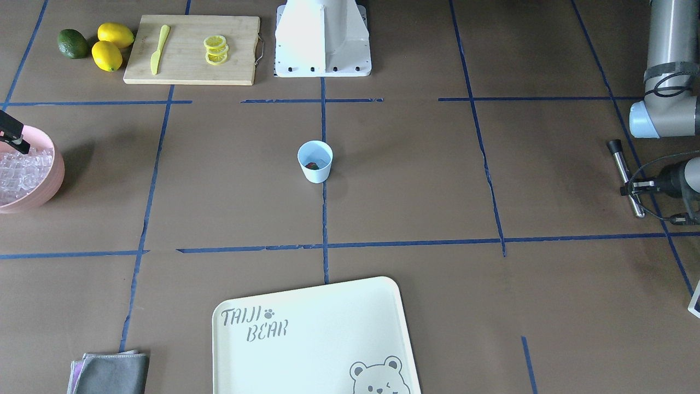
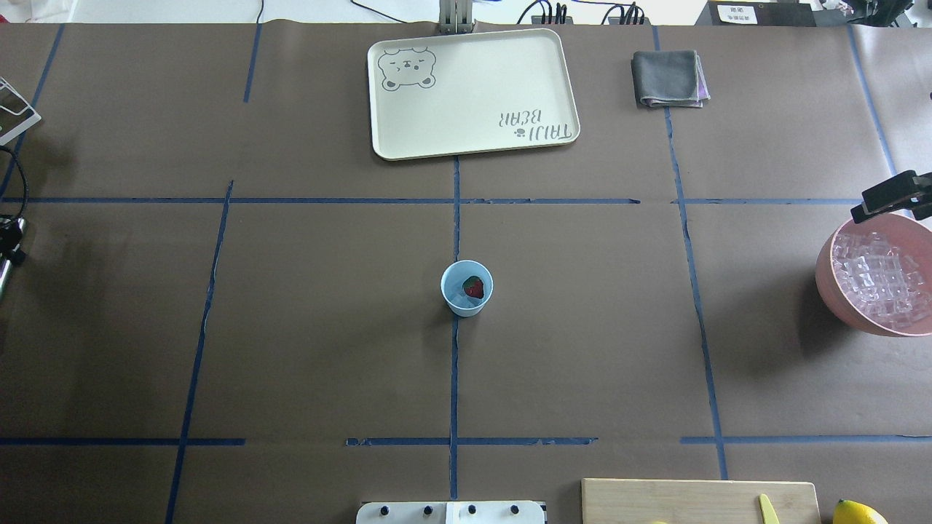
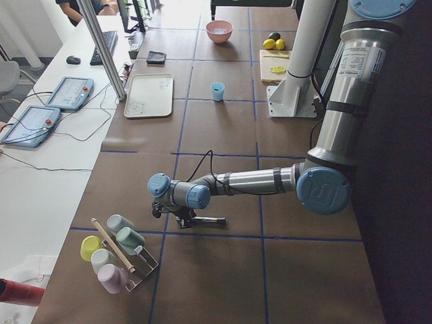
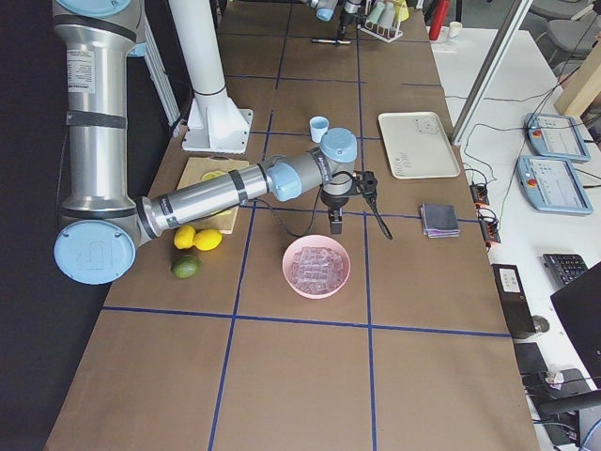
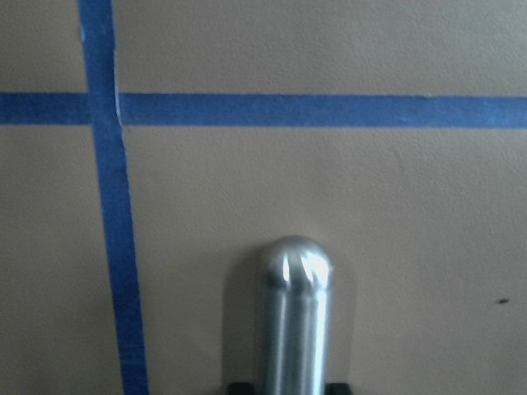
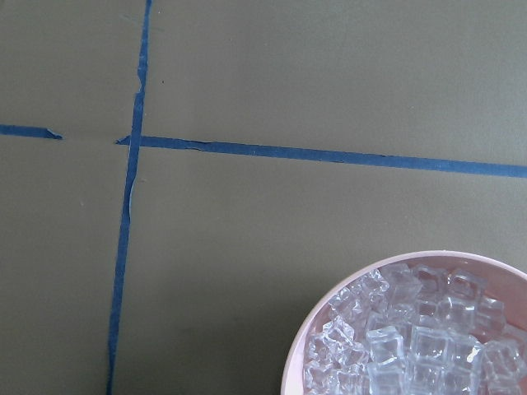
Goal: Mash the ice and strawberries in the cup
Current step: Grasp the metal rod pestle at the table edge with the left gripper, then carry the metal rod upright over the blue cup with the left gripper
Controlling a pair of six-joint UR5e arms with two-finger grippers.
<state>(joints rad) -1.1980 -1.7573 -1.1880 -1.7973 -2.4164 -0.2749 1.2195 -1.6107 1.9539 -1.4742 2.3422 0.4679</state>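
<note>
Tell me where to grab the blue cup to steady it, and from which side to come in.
Grip the cup across its outer wall, just under the rim, probably coming in level from the robot's right, since the right pincer looks open and empty. The cup stands upright and tapers downward, so a high hold won't slide off. Keep the open top clear, because the strawberry sits inside.

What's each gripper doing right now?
Left gripper: closing on the metal muddler.
Right gripper: by the pink bowl; open.
</note>
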